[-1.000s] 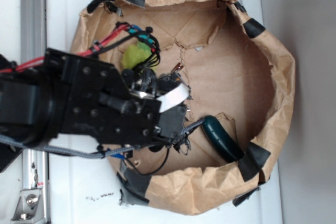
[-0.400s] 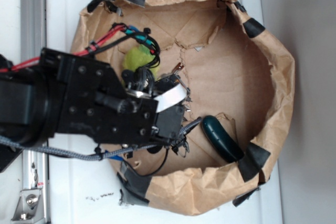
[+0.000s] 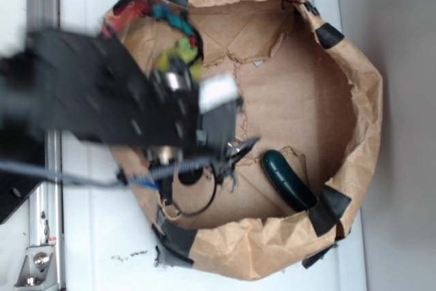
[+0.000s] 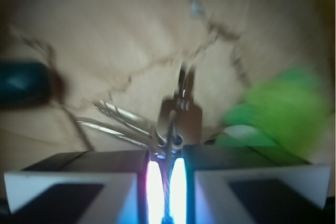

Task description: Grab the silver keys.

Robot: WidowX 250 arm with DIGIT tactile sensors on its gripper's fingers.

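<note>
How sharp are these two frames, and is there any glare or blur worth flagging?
Exterior: arm motion-smeared, paper bowl and dark green object crisp. Wrist: soft throughout, white glare between the fingers, silver keys readable, green toy a blur.

Arm (image 3: pixel 88 93) is matte black, boxy plates dotted with small round screw heads, motion-blurred in the exterior view. Red, black and teal wires (image 3: pixel 146 11) loop over the top; a grey braided cable (image 3: pixel 102 180) trails underneath. Pincer (image 4: pixel 167 174) has black blocks with white front faces, inner pads glowing bright.
</note>
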